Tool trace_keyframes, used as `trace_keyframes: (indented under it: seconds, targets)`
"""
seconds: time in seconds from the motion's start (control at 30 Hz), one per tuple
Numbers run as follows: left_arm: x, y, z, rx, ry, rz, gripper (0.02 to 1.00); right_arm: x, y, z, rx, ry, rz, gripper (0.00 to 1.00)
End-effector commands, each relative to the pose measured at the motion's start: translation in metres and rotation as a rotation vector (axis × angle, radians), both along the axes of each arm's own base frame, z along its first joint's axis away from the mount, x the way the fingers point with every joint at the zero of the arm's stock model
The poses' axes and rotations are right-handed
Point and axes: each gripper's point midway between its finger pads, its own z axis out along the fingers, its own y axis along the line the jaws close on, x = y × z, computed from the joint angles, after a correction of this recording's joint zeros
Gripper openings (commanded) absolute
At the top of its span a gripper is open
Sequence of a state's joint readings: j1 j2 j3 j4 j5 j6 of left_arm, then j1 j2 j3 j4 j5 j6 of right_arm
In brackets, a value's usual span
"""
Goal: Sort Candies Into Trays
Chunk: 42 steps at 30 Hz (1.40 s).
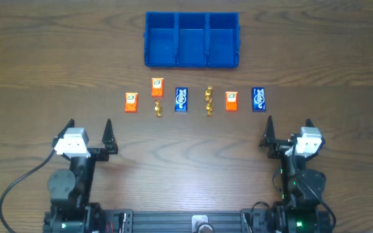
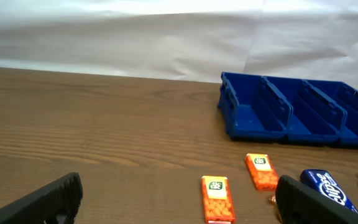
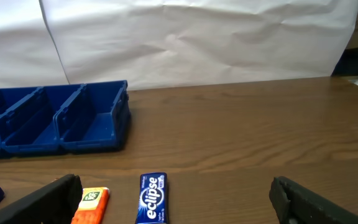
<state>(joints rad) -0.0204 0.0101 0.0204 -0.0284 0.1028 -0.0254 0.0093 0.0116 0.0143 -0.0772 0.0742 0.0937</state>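
Both arms sit low at the near edge of the wooden table (image 1: pixel 37 71), and the left gripper (image 1: pixel 89 125) and right gripper (image 1: pixel 289 123) each have their fingers spread wide, gripping nothing. The candies lie in a loose row between the grippers and the blue three-compartment tray (image 1: pixel 192 64), all apart from it. They are orange mint boxes (image 1: pixel 131 102), blue gum packs (image 1: pixel 182 99) and gold-wrapped sweets (image 1: pixel 208 94).

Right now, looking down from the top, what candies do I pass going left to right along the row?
leftmost orange box → second orange box → single gold candy → middle blue pack → gold candy pair → third orange box → rightmost blue pack
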Motion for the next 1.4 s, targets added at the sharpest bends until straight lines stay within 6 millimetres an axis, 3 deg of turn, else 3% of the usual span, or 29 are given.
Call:
trace_keyframes:
  seconds: [0.03, 0.8, 0.93, 1.13, 1.3, 1.4]
  targets:
    - [-0.001, -0.003, -0.016, 0.001, 0.048, -0.022, 0.998, 0.000, 0.001, -0.001, -0.012, -0.003, 0.007, 1.000]
    - [-0.001, -0.003, -0.016, 0.001, 0.049, -0.021, 0.998, 0.000, 0.001, -0.001, -0.012, -0.003, 0.007, 1.000]
    - [-0.001, 0.012, -0.017, 0.013, 0.055, 0.067, 0.998, 0.000, 0.001, -0.001, -0.012, -0.003, 0.007, 1.000]
    - [-0.002, -0.005, -0.013, -0.029, 0.047, -0.030, 0.998, 0.000, 0.001, -0.001, -0.012, -0.003, 0.007, 1.000]
    - [-0.018, -0.013, 0.017, -0.074, 0.093, -0.068, 1.000, 0.000, 0.001, -0.001, -0.012, -0.003, 0.007, 1.000]
    - [-0.040, -0.008, 0.063, -0.060, 0.097, -0.043, 1.000, 0.000, 0.001, -0.001, -0.012, -0.003, 0.007, 1.000]
